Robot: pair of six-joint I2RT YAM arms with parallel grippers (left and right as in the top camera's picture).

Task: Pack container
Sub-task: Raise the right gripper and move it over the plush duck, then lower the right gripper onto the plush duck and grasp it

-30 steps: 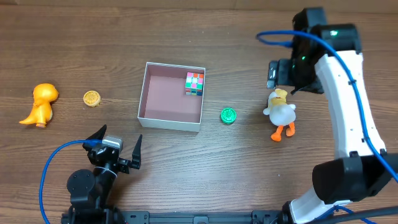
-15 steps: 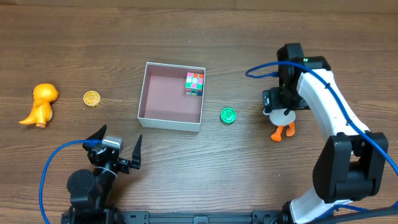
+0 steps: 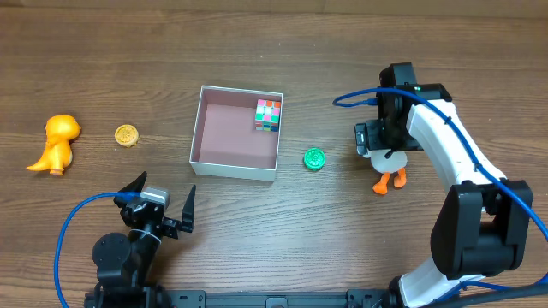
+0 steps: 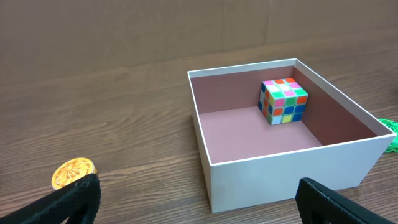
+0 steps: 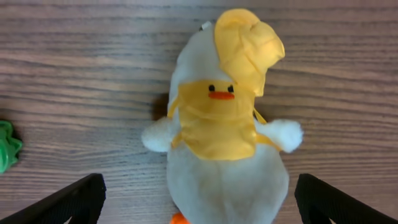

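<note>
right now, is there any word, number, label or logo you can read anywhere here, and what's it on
No text can be read in any view.
gold coin: raised pattern on its face, too small to read.
green disc: embossed marking, too small to read.
cube, plush duck, container: no writing visible.

I see a white duck plush with yellow hood, face-up on the tabletop. My right hand is spread wide around it. A green piece sits left of the duck.
</note>
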